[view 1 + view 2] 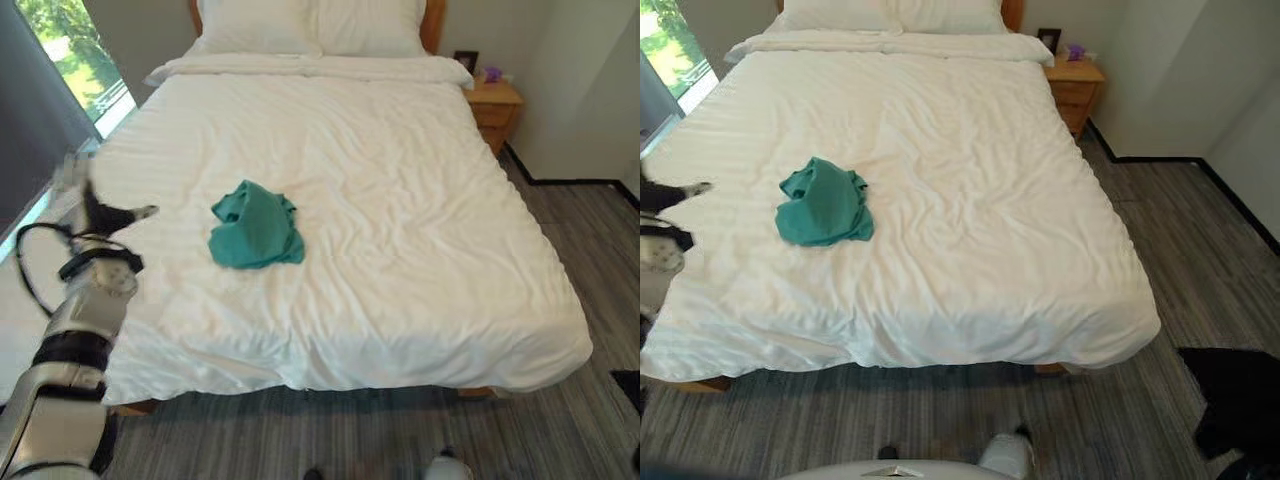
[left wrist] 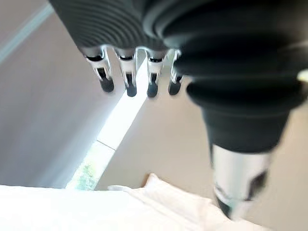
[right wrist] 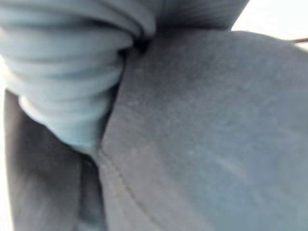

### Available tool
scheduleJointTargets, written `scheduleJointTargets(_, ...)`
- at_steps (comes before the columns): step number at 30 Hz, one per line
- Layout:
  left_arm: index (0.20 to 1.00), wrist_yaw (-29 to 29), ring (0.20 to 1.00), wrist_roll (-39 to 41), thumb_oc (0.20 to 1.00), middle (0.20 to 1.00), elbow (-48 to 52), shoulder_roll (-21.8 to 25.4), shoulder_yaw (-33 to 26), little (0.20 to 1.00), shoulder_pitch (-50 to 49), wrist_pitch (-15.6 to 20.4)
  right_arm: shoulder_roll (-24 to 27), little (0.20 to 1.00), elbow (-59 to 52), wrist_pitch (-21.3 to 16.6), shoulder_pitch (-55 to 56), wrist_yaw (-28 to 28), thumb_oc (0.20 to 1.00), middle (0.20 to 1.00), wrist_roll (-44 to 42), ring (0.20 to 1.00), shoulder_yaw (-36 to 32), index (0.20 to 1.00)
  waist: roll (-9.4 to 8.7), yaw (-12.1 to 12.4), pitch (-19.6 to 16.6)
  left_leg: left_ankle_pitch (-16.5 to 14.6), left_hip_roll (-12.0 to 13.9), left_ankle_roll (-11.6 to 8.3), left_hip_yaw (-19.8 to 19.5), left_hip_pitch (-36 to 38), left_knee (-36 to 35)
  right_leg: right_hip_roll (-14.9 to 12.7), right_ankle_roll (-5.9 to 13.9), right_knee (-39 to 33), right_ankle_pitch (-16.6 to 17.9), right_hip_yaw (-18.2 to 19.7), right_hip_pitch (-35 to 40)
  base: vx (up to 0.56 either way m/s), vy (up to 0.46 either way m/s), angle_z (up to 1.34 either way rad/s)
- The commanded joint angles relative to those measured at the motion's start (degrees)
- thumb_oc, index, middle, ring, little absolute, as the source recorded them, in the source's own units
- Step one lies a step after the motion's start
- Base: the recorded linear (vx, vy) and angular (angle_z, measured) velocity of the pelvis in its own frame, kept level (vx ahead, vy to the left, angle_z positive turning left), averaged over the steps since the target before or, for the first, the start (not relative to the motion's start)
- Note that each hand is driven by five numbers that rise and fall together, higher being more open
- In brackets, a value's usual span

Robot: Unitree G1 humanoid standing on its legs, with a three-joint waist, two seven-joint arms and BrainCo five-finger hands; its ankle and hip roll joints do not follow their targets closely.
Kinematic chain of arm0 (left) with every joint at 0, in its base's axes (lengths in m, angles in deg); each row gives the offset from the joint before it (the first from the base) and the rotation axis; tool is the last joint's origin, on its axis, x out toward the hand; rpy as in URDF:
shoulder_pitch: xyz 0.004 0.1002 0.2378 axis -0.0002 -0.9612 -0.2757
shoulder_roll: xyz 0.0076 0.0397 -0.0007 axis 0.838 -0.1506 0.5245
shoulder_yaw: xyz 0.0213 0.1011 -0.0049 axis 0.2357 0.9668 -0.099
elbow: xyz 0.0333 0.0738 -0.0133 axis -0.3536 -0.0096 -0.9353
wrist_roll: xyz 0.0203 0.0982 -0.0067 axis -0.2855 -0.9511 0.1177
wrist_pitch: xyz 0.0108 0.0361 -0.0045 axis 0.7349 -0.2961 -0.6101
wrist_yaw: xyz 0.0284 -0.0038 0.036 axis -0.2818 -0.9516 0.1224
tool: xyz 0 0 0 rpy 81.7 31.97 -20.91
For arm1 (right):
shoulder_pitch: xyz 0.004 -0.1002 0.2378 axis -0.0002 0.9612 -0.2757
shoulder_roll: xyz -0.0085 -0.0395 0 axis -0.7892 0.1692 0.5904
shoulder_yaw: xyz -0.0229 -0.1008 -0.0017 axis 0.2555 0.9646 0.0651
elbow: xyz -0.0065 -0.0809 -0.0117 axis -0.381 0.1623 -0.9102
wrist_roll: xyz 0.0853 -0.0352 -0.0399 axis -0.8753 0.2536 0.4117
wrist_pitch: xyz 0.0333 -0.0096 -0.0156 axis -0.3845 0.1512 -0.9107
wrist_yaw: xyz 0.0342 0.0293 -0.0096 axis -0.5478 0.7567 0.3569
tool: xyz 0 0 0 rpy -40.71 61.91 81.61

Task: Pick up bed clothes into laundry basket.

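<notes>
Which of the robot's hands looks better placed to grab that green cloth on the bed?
Probably the left. The left hand is raised over the bed's left edge, fingers straight, level with the crumpled teal cloth. The right wrist view shows just dark fabric pressed close, so that hand's position can't be judged.

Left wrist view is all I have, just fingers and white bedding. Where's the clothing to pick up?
Observer: A teal cloth lies crumpled on the bed, left of its middle.
Operator: Is the left robot hand near it?
Observer: The left robot hand is open over the bed's left edge, apart from the teal cloth.
Operator: Anything else around?
Observer: A dark cloth shows low on the right, past the bed's foot corner.
</notes>
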Motion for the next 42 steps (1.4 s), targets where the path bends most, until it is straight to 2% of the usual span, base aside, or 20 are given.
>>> scheduleJointTargets(1, 1.0, 0.5, 1.0, 0.7, 1.0, 1.0, -1.3, 2.4, -4.2, 1.0, 7.3, 0.5, 2.5, 0.2, 1.4, -1.5, -6.8, 0.0, 0.2, 0.2, -0.1, 0.2, 2.4, 0.2, 0.54, 0.9, 1.9, 0.6, 1.9, -3.46, -5.2, -2.7, 0.3, 2.0, 4.99, -19.8, 3.4, 3.0, 17.7, 0.12, 0.088, 0.02)
scheduleJointTargets(3, 1.0, 0.3, 1.0, 1.7, 1.0, 1.0, -4.3, 1.2, -2.4, 1.0, 9.6, 0.7, 0.3, 0.2, 3.2, -0.6, -7.8, 1.1, 0.2, 0.2, 0.5, 0.2, 5.1, 0.2, -0.15, 1.1, 1.9, 0.2, 1.6, -3.19, -4.1, -3.1, 0.3, 1.8, 5.69, -22.9, 5.8, 4.4, 18.2, 0.05, 0.047, 0.22)
scheduleJointTargets(6, 1.0, -0.5, 1.0, 4.2, 1.0, 1.0, -10.1, 0.6, -0.8, 1.0, 12.3, 1.0, -2.6, 0.2, 4.7, -0.3, -10.2, 1.8, 0.2, 0.2, 0.2, 0.2, 8.6, 0.2, -1.57, 1.6, 1.2, -0.1, 1.3, -3.02, -2.4, -5.7, 0.3, 1.8, 7.26, -29.4, 10.3, 3.1, 17.9, 0.01, 0.043, -0.51)
scheduleJointTargets(9, 1.0, -0.9, 1.0, 6.9, 1.0, 1.0, -11.1, 0.0, -1.8, 1.0, 12.9, 1.7, -3.9, 0.2, 4.6, -0.4, -9.8, 2.4, 0.2, 0.2, 0.5, 0.2, 9.8, 0.2, -2.36, 1.8, 0.7, -0.2, 1.9, -2.97, -1.7, -8.0, 0.3, 1.8, 7.91, -30.0, 11.3, 3.7, 15.9, 0.01, 0.036, -0.25)
scheduleJointTargets(13, 1.0, -2.6, 1.0, 16.0, 1.0, 1.0, -8.1, -3.2, -5.9, 1.0, 12.1, 4.7, -5.1, 0.2, 3.8, -0.2, -9.6, 3.2, 0.2, 0.2, 0.1, 0.2, 11.1, 0.2, -3.41, 1.6, 1.3, -0.2, 2.0, -2.86, -2.3, -10.3, 0.3, 1.4, 8.15, -30.0, 12.8, 4.6, 13.7, 0.0, 0.023, -0.14)
scheduleJointTargets(18, 1.0, -3.0, 1.0, 16.6, 1.0, 1.0, -9.0, -6.5, -4.1, 1.0, 13.6, 5.0, -6.1, 0.2, 3.9, 0.0, -10.7, 4.0, 0.2, 0.2, 0.2, 0.2, 13.3, 0.2, -4.25, 0.9, 2.1, -0.2, 1.6, -2.59, -2.4, -11.2, 0.3, 0.8, 8.15, -30.0, 14.0, 5.6, 12.3, 0.02, 0.014, 0.01)
scheduleJointTargets(22, 1.0, -2.9, 1.0, 20.7, 1.0, 1.0, -8.8, -9.3, -4.9, 1.0, 14.4, 6.1, -6.8, 0.2, 1.9, -0.5, -11.6, 4.1, 0.2, 0.2, 0.1, 0.2, 14.7, 0.2, -4.44, 0.5, 3.8, 0.0, 1.4, -2.41, -2.2, -12.0, 0.3, 0.5, 8.15, -30.0, 14.6, 6.0, 10.9, 0.0, -0.001, -0.04)
scheduleJointTargets(25, 1.0, -2.3, 1.0, 19.6, 1.0, 1.0, -7.0, -11.2, -5.0, 1.0, 12.8, 6.5, -7.5, 0.2, 1.2, -0.6, -11.7, 4.1, 0.2, 0.2, 0.6, 0.2, 15.6, 0.2, -4.41, 0.5, 4.6, -0.2, 1.4, -2.3, -1.9, -12.3, 0.3, 0.4, 8.15, -30.0, 14.9, 6.1, 10.3, 0.0, 0.011, -0.01)
scheduleJointTargets(26, 1.0, -1.5, 1.0, 16.5, 1.0, 1.0, -6.9, -12.6, -3.1, 1.0, 12.5, 5.8, -8.6, 0.2, 0.7, -0.9, -11.6, 4.1, 0.2, 0.2, 1.1, 0.2, 16.2, 0.2, -4.57, 0.3, 5.3, -0.1, 1.3, -2.12, -1.5, -13.0, 0.3, 0.1, 8.15, -30.0, 15.3, 6.2, 9.1, 0.0, 0.019, -0.16)
scheduleJointTargets(29, 1.0, -0.7, 1.0, 14.8, 1.0, 1.0, -9.4, -12.8, -1.5, 1.0, 14.2, 4.8, -9.5, 0.2, 0.5, -1.1, -11.9, 3.8, 0.2, 0.2, 1.0, 0.2, 16.6, 0.2, -4.76, 0.0, 5.6, 0.0, 1.4, -2.12, -1.2, -13.5, 0.3, -0.1, 8.15, -30.0, 15.8, 6.4, 8.1, -0.01, -0.001, -0.17)
scheduleJointTargets(33, 1.0, 2.2, 1.0, 12.8, 1.0, 1.0, -10.2, -15.4, 0.1, 1.0, 15.4, 3.2, -13.5, 0.2, -3.1, -2.0, -14.0, 1.2, 0.2, 0.2, 2.7, 0.2, 20.9, 0.2, -4.85, 1.1, 6.2, 0.4, 1.2, -1.93, -1.5, -14.6, 0.3, -0.2, 8.15, -30.0, 16.0, 6.2, 6.9, -0.01, 0.002, -0.13)
scheduleJointTargets(36, 1.0, 3.1, 1.0, 11.5, 1.0, 1.0, -18.2, -14.0, 3.5, 1.0, 21.7, 1.3, -15.0, 0.2, -3.8, -2.6, -13.4, -0.3, 0.2, 0.2, 4.3, 0.2, 23.2, 0.2, -5.38, 0.0, 6.8, 0.7, 1.3, -2.07, -0.6, -15.2, 0.3, 0.0, 8.15, -30.0, 17.2, 6.9, 5.2, -0.01, 0.031, -0.15)
scheduleJointTargets(39, 1.0, 4.5, 1.0, 9.6, 1.0, 1.0, -18.8, -12.6, 5.0, 1.0, 24.4, 0.6, -15.0, 0.2, -4.4, -2.9, -13.6, -0.8, 0.2, 0.2, 4.7, 0.2, 23.8, 0.2, -5.74, -0.3, 7.3, 1.0, 1.6, -2.18, -0.6, -16.0, 0.3, 0.2, 8.15, -30.0, 17.6, 6.8, 4.3, -0.01, 0.003, -0.29)
scheduleJointTargets(42, 1.0, 8.9, 1.0, 2.7, 1.0, 1.0, -18.0, -10.5, 9.8, 1.0, 30.4, -2.0, -15.3, 0.2, -5.8, -4.2, -13.3, -1.3, 0.2, 0.2, 5.3, 0.2, 25.5, 0.2, -6.5, -0.8, 7.8, 1.6, 2.5, -2.65, -1.1, -17.9, 0.3, 0.6, 8.15, -30.0, 18.6, 6.4, 2.6, -0.01, -0.022, -0.07)
